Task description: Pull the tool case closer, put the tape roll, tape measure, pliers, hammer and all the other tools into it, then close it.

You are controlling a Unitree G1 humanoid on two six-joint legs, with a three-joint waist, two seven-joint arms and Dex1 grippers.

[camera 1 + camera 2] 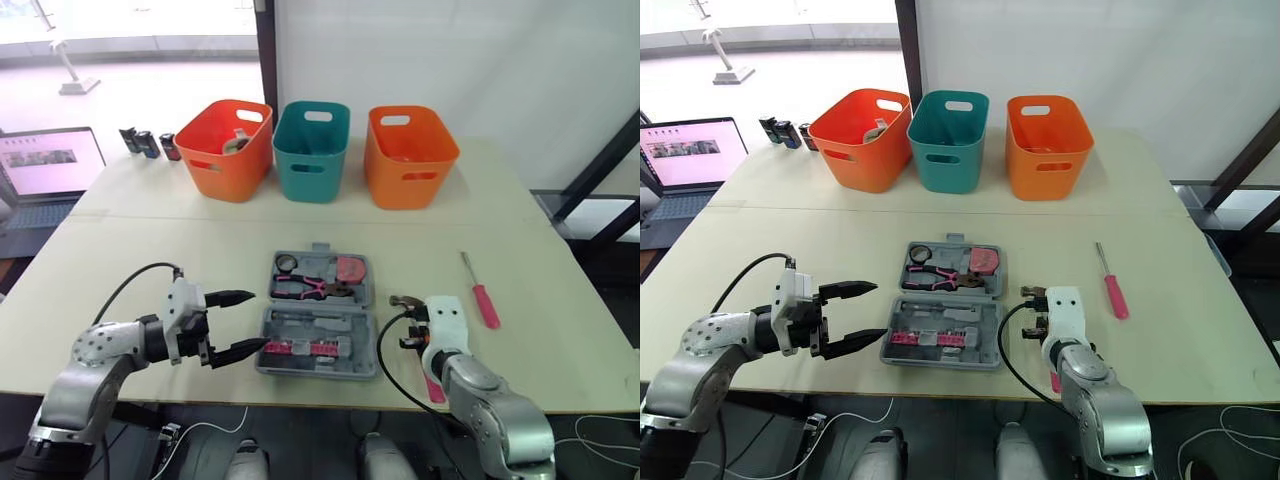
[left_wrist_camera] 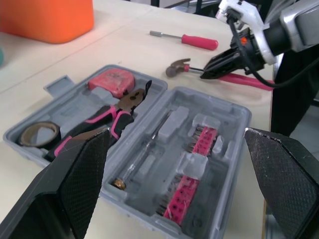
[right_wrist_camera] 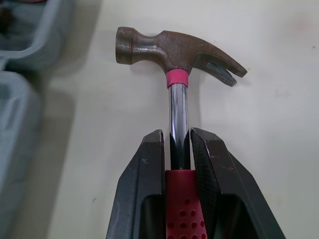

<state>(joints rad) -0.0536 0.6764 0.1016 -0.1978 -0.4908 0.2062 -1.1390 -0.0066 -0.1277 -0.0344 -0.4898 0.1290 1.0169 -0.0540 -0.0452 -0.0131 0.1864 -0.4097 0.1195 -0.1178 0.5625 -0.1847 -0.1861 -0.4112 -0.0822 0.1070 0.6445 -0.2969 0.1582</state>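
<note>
The grey tool case [image 1: 365, 352] lies open near the table's front edge. Its far half holds the tape roll [image 1: 286, 262], the pink-handled pliers [image 1: 308, 288] and the red tape measure [image 1: 350, 270]. Pink bits [image 1: 300, 347] fill its near half. My left gripper [image 1: 258, 319] is open just left of the case, with nothing between its fingers. Right of the case, my right gripper [image 3: 178, 134] is shut on the hammer [image 3: 174, 50] where the steel shaft meets the pink handle. Whether the hammer head rests on the table I cannot tell. A pink-handled screwdriver [image 1: 480, 290] lies further right.
Two orange bins [image 1: 228, 148] [image 1: 408, 155] and a teal bin [image 1: 312, 150] stand in a row at the back. A laptop [image 1: 45, 165] and small dark items [image 1: 148, 143] sit at the far left. The table's front edge [image 1: 300, 405] runs close in front of the case.
</note>
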